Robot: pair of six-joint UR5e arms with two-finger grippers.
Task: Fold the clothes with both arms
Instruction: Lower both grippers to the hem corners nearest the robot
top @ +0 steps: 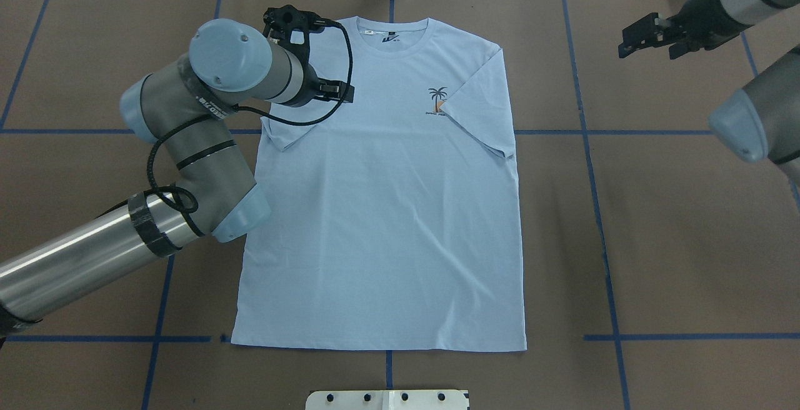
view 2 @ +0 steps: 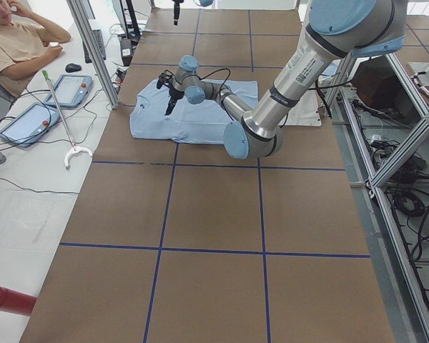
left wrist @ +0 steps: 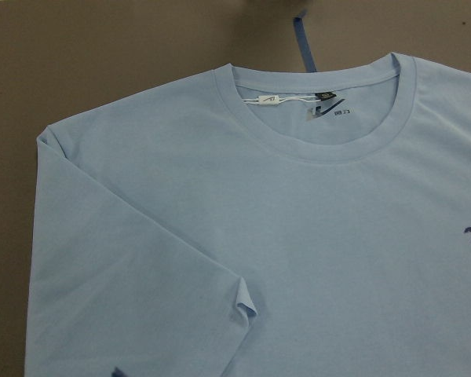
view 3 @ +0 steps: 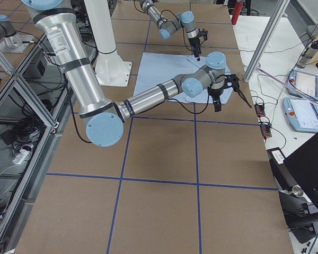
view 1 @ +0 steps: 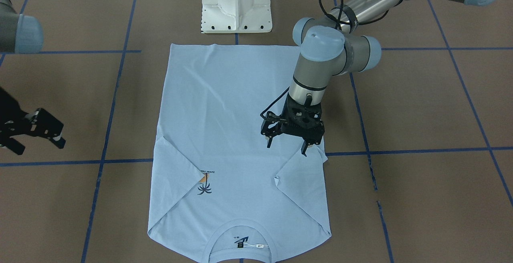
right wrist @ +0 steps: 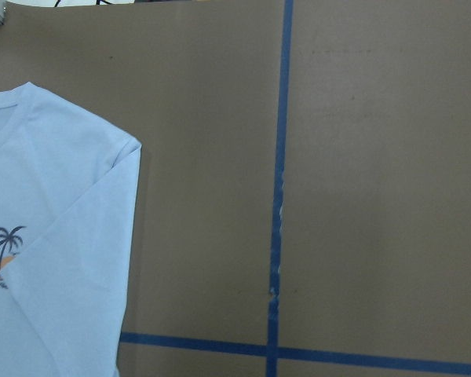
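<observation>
T-shirt (view 1: 224,106) sleeves are lying folded. Left arm (view 1: 320,62) and right arm (view 1: 16,34) are holding jaws apart. Next is likely gripping the hem

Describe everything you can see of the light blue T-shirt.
The T-shirt is light blue, soft knit-looking cloth, lying flat and face up on the brown table, collar away from the robot. The collar is round and ribbed with a tag, and a small palm-and-sun print is on the chest. Both short sleeves are folded inward. The open left pincer is over one sleeve; it is not touching the cloth.
</observation>
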